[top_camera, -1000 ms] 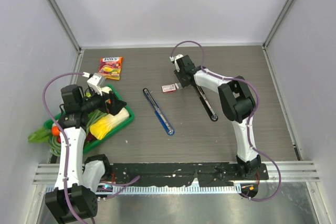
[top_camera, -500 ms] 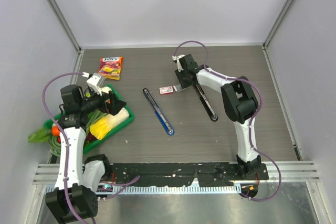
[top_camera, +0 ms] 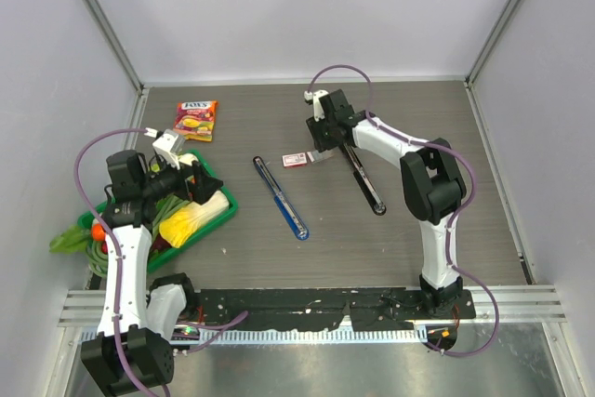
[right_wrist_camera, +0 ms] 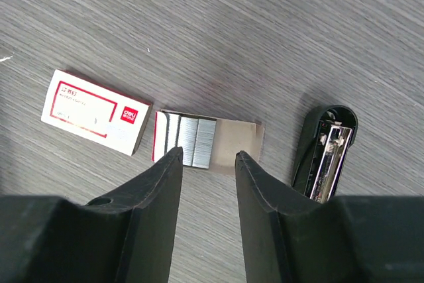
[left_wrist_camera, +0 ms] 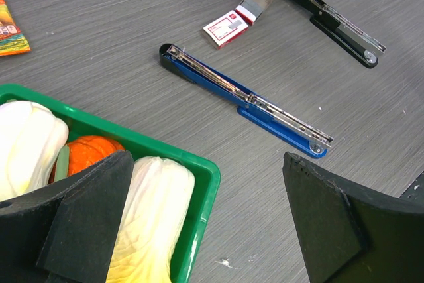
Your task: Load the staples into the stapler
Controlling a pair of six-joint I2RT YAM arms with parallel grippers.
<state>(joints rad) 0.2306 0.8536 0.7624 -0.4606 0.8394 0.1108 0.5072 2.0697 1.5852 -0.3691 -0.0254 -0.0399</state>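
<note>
The staples (right_wrist_camera: 197,140) are silvery strips lying in a brown cardboard drawer (right_wrist_camera: 238,142) slid out of a red-and-white box (right_wrist_camera: 96,111). My right gripper (right_wrist_camera: 207,157) is open and empty, hovering just above the drawer with a fingertip on each side of the staples. The black stapler (right_wrist_camera: 328,154) lies opened flat right of the drawer; it also shows in the top view (top_camera: 363,178). A blue stapler (top_camera: 280,198) lies opened flat mid-table and shows in the left wrist view (left_wrist_camera: 245,94). My left gripper (top_camera: 193,181) is open and empty over a green tray.
The green tray (left_wrist_camera: 199,164) at the left holds cabbage (left_wrist_camera: 152,223), an orange vegetable (left_wrist_camera: 89,150) and greens. A snack packet (top_camera: 195,120) lies at the far left. The box (top_camera: 296,159) sits between the two staplers.
The red-and-white box shifted slightly left and the drawer with the staples now shows beside it. My right gripper rose a little. The left arm has not moved.
</note>
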